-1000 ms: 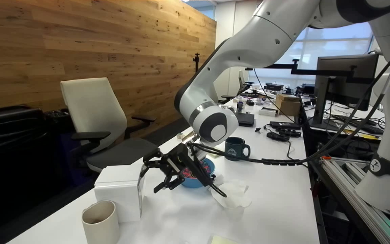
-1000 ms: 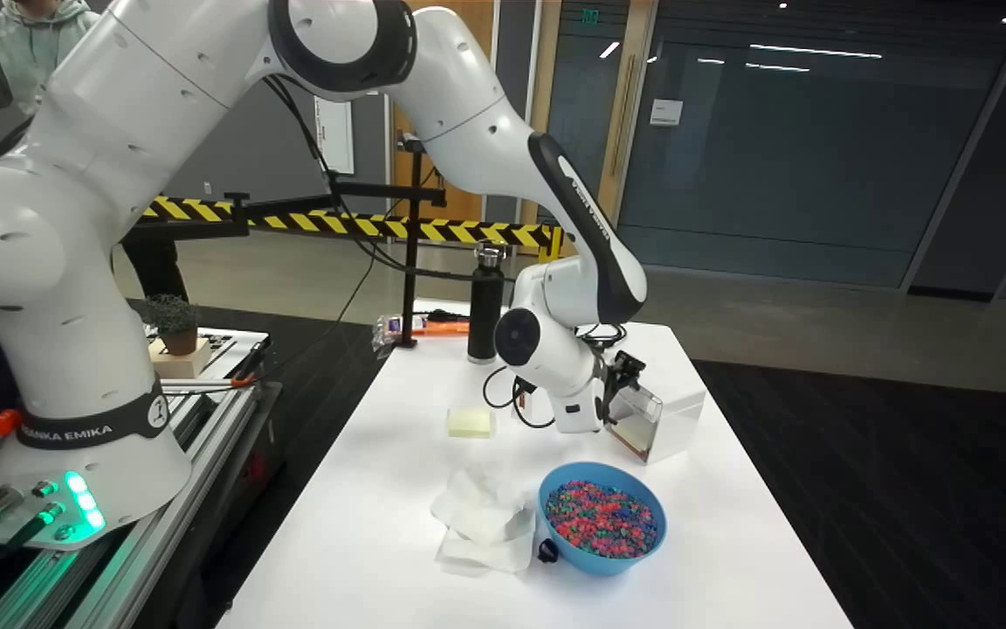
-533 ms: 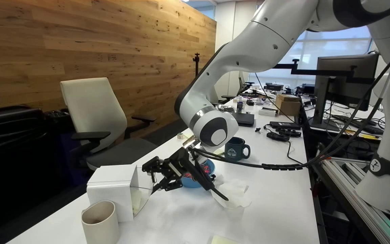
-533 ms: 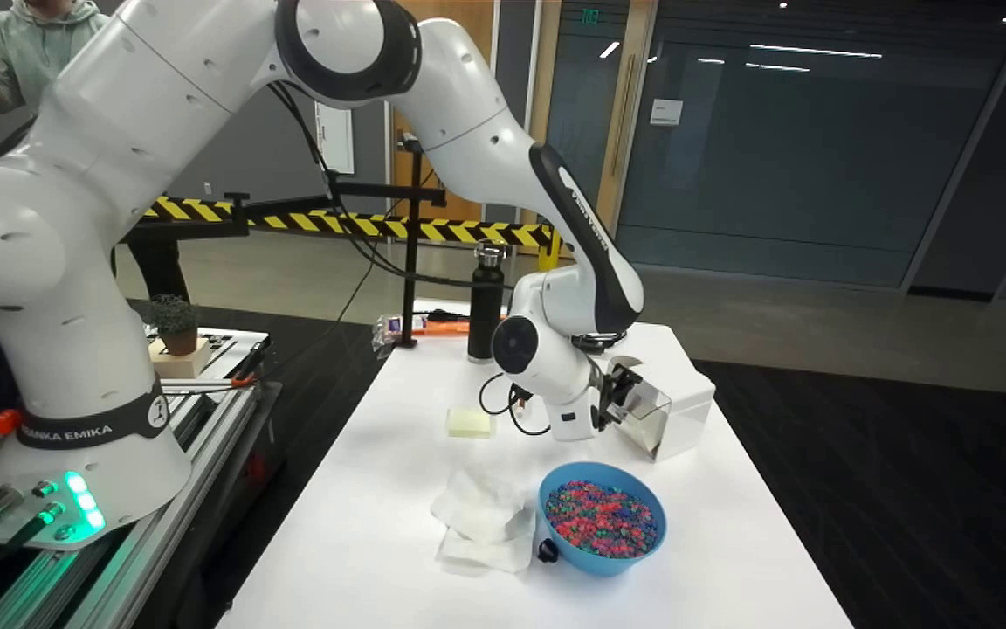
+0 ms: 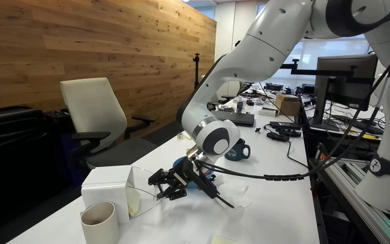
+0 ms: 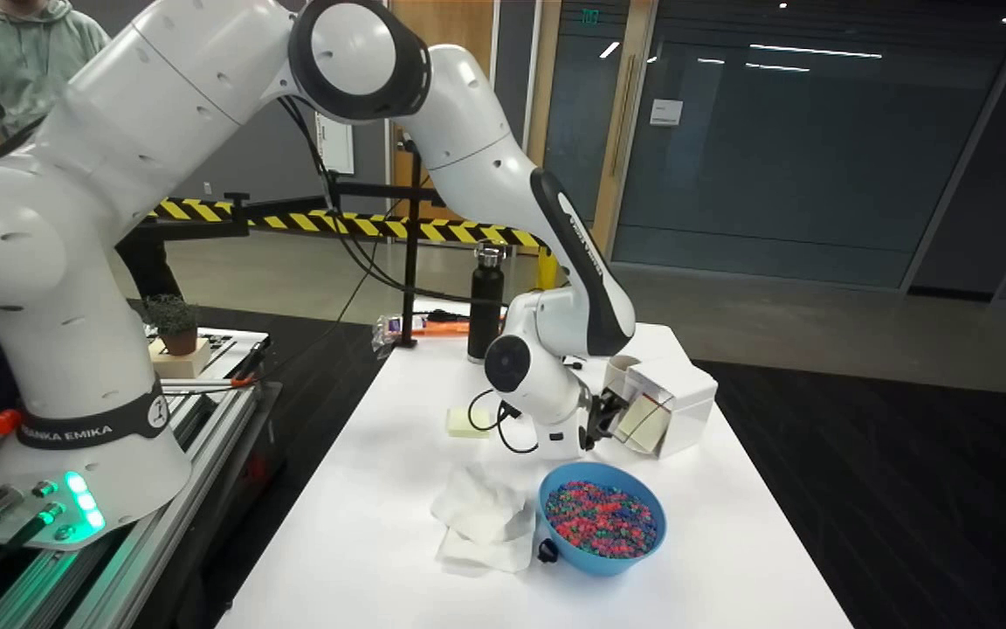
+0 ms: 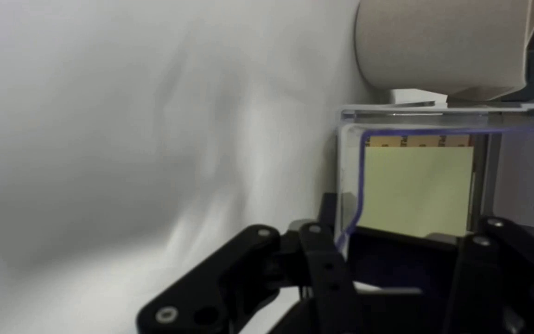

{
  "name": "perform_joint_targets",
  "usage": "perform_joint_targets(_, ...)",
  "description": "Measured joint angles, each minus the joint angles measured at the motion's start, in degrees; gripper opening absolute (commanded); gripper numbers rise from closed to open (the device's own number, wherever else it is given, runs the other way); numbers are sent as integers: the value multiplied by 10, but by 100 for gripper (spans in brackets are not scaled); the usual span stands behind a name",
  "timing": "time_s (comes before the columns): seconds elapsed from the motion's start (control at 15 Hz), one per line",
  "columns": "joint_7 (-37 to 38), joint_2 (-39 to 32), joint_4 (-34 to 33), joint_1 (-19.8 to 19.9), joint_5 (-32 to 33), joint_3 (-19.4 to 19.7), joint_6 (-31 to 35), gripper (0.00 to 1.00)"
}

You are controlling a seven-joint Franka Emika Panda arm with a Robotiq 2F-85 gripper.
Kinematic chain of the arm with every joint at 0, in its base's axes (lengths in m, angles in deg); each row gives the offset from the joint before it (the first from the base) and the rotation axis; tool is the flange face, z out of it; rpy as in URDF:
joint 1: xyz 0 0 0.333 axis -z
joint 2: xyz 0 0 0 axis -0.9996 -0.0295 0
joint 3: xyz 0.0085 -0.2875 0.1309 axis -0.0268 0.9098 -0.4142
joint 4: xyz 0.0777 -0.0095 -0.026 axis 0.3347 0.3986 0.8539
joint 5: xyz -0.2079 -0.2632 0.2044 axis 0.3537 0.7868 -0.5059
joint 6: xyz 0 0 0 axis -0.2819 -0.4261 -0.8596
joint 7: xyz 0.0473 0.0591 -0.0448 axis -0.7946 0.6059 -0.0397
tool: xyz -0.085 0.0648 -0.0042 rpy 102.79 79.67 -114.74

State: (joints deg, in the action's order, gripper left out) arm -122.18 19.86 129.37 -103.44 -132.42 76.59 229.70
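Near the edge of the desk opposite the base, the white box stands, its clear cover jutting out. The gripper has its fingers together at the cover's rim; whether they pinch it, I cannot tell. A beige cup stands beside the box.

In an exterior view, the pincer is at the clear flap of a white box. From the pincer, the box stands toward three o'clock on the bench, a blue bowl of multicoloured bits at six, and a yellow pad at nine.
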Motion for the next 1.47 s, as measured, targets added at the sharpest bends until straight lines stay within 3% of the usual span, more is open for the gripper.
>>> perform_joint_targets(1.47, 14, -29, -4, -3, 6, -1, -1, 0)
